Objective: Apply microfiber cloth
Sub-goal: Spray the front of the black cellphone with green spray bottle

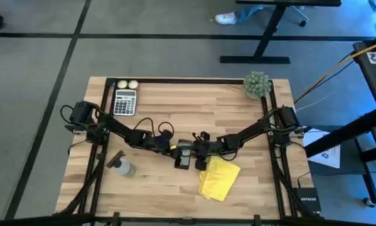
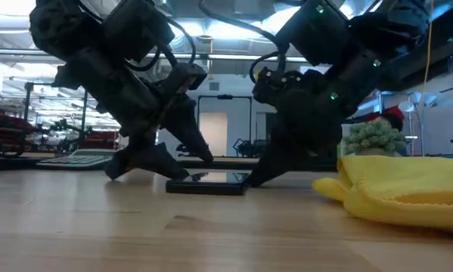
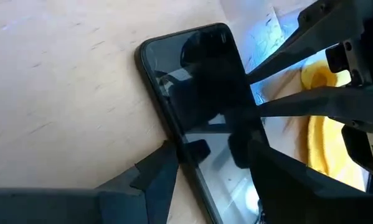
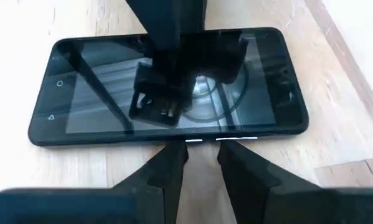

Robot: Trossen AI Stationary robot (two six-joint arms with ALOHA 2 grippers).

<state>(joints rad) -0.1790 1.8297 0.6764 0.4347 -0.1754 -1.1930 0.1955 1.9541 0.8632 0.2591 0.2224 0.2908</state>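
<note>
both jaws crowd the phone, cloth untouched

from where i stand both arms meet mid-desk over the black phone (image 1: 184, 154), which lies flat on the wood. the left gripper (image 3: 208, 165) has its jaws spread wide across the phone's width, one finger at the phone's edge, the other over the glass. the right gripper (image 4: 202, 163) sits just off the phone's long side w/ jaws narrow, a thin gap only, gripping nothing. the microfiber cloth (image 1: 218, 177) lies crumpled on the desk at abt 4 o'clock from the phone, near it but apart, no jaws on it.

what could go wrong, as i judge it:
- phone slides or spins. left fingers straddle it on bare wood; a squeeze off-centre or a nudge from the right tips could skate it away.
- arms clash. the two wrists are v close in the low view; the right arm swinging toward the cloth could clip the left.
- bad cloth pick. it's bunched & folded; narrow jaws may catch only one layer & drag it, or it drapes off & misses the screen.
- glass scratch if a hard fingertip rubs the screen instead of cloth.
- spray bottle (image 1: 122, 166) at 9 o'clock is well clear, low risk.
</note>
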